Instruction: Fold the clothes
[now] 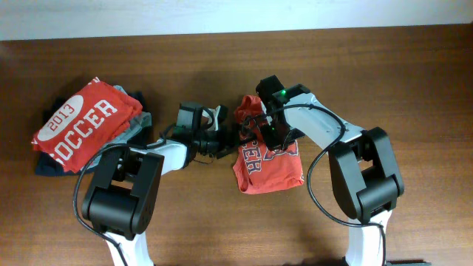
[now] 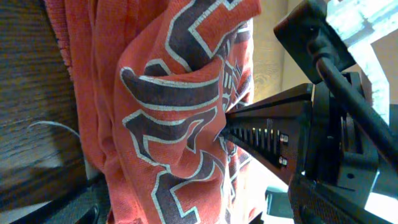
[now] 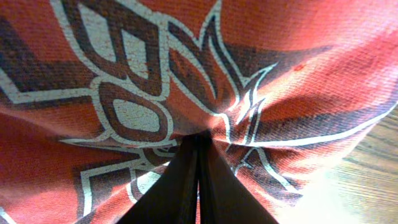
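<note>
Right gripper (image 3: 199,146) is pinched tight on a bunched fold of the orange-red T-shirt (image 1: 267,168), at its navy-and-white chest print. The shirt lies crumpled near the middle of the wooden table (image 1: 384,74), its middle held in that grip. Left gripper (image 1: 226,139) sits just beside the shirt's left edge with jaws spread wide, and well apart to the left a red shirt (image 1: 77,122) printed "2013 SOCCER" tops folded grey and navy garments (image 1: 139,122).
</note>
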### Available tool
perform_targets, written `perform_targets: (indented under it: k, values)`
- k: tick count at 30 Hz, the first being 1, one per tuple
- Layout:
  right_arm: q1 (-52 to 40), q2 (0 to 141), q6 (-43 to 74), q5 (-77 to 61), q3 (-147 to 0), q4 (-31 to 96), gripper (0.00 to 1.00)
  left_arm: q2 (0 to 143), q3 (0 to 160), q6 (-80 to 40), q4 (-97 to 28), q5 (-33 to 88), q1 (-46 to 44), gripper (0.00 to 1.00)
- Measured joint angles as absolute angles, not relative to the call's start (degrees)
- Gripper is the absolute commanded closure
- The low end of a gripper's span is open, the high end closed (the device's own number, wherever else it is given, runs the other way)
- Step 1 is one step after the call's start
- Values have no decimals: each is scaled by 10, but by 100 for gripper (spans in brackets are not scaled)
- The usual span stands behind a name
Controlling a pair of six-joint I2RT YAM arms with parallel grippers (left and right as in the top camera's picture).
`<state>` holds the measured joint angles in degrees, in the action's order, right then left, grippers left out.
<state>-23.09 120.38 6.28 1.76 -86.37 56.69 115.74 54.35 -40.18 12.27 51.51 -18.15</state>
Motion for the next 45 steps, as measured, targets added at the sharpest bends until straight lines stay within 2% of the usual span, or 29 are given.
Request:
perform_targets:
  k: [10,19,28,45]
  values:
    - [-220,1148,90,13,-832,581,96,1158,545,-404,121,517,-182,8]
    - [-112,986,118,-14,-832,600,92,1158,545,-404,121,517,-182,8]
    - [-45,1076,143,-87,-830,611,95,1159,545,-404,121,520,-182,7]
    - [-60,1172,103,-203,-825,579,96,1159,545,-403,121,521,-182,7]
